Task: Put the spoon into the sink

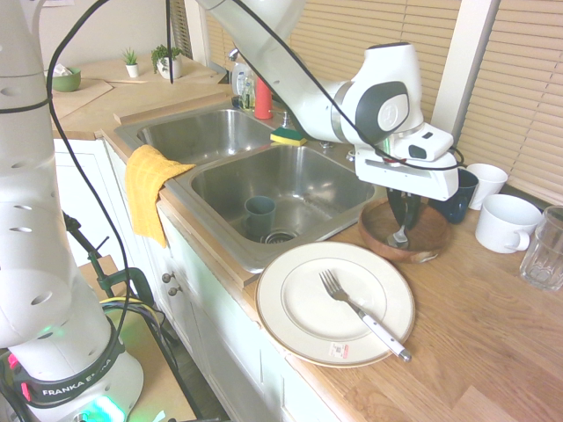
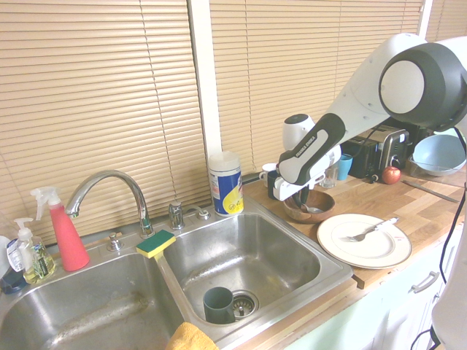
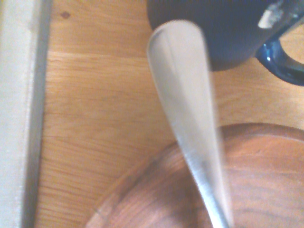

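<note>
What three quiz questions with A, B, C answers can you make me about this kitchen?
1. Where is the spoon?
A) on the floor
B) in the wooden bowl
C) on a chair

2. What colour is the cloth hanging over the edge of the sink?
A) blue
B) yellow
C) purple

3. How is the cup in the sink placed?
A) standing upright
B) lying on its side
C) upside down

Answers:
1 B: the spoon's round end sits in the bowl, under the claw.
2 B: the cloth is bright yellow.
3 A: the cup's open mouth faces up.
</note>
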### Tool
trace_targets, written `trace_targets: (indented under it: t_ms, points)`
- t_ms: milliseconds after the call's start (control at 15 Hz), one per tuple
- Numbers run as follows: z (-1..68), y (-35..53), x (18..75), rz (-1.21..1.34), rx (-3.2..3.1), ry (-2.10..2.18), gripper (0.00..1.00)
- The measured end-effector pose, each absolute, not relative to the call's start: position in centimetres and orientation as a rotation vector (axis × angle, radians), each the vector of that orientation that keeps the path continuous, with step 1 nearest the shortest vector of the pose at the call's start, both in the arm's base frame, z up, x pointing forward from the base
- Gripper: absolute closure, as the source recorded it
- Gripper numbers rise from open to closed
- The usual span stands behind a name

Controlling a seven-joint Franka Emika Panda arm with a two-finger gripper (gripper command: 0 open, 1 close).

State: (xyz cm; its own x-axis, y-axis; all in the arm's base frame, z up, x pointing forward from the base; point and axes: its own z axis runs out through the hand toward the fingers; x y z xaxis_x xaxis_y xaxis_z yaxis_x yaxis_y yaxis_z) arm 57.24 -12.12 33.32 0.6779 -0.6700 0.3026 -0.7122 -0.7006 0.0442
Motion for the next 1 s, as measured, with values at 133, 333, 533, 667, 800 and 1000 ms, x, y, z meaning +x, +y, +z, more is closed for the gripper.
trace_targets:
  t_ms: [133, 333, 533, 667, 800, 1000]
  points:
    - [33.3, -12.3, 57.3, 0.399, 2.728, -1.136, 1.0]
    - [33.4, -12.5, 57.3, 0.415, 2.726, -1.142, 1.0]
    - [35.1, -12.6, 57.5, 0.488, 2.733, -1.159, 1.0]
    - [37.5, -12.4, 56.9, 0.558, 2.742, -1.178, 1.0]
    - [40.1, -10.9, 55.4, 0.614, 2.764, -1.171, 1.0]
    - [42.9, -4.5, 52.2, 0.686, 2.812, -1.037, 1.0]
